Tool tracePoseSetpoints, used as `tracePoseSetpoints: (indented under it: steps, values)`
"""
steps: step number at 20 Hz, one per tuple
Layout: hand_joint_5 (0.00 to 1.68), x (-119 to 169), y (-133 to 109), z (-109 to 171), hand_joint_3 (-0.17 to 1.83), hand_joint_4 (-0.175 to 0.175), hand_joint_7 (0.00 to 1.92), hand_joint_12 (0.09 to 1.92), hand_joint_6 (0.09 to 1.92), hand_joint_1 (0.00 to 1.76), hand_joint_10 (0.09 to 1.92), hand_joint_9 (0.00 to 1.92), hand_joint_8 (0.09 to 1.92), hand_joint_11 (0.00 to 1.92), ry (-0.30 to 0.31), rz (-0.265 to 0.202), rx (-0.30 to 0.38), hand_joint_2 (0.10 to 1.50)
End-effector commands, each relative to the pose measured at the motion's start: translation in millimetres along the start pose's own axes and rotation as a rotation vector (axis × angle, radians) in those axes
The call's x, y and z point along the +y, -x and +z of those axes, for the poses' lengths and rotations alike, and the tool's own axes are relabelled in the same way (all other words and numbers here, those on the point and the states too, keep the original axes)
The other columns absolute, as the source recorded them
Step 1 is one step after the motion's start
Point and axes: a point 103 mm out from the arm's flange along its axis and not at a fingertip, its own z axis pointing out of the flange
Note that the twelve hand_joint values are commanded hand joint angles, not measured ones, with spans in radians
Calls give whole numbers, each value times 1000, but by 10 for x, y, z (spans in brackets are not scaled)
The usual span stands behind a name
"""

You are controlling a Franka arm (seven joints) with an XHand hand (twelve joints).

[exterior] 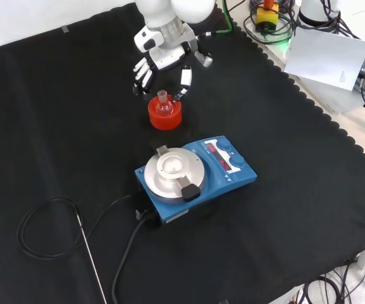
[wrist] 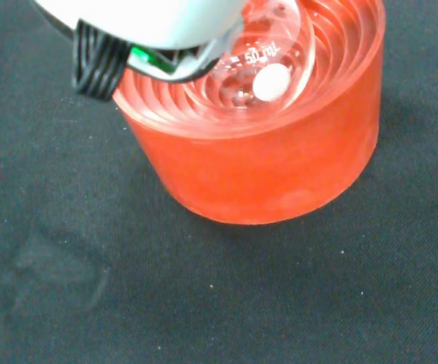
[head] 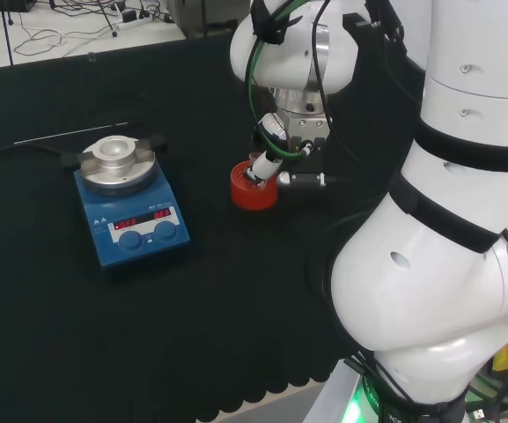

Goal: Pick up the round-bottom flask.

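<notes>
Hand (exterior: 160, 63) w/ fingers spread wide, right above the flask (exterior: 163, 104) sitting in its red stand (exterior: 164, 115), not gripping.

My head camera looks from behind the arm's base over the black cloth bench (head: 104, 344); my front camera faces back, looking down. Both share the red ribbed ring stand (head: 254, 188), which my wrist camera sees close.
</notes>
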Motion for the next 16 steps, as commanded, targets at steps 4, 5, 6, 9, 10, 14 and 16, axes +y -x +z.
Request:
tracePoseSetpoints:
  steps: [4, 5, 6, 9, 10, 14, 16]
  values:
    - [691, 25, -2, 10, 677, -13, 360, 1350, 754, 1012, 653, 581, 704, 295, -3, 4, -4, 565]
    - [700, 31, -1, 12, 679, -14, 362, 1350, 760, 1010, 653, 582, 704, 296, -3, 4, -6, 566]
    - [712, 37, 2, 14, 680, -15, 364, 1350, 766, 1009, 653, 583, 705, 298, -3, 4, -5, 567]
    - [756, 34, -5, 16, 684, -17, 368, 1350, 783, 1007, 653, 587, 707, 302, 0, 4, -6, 570]
    - [778, 36, -5, 15, 685, -18, 372, 1351, 789, 1006, 654, 591, 708, 305, 0, 4, -6, 571]
    - [838, 47, -8, 5, 691, -22, 386, 1348, 775, 1003, 652, 603, 711, 315, 2, 1, -5, 575]
    - [871, 61, -15, -3, 692, -23, 394, 1345, 768, 999, 651, 612, 712, 327, 6, -1, -7, 582]
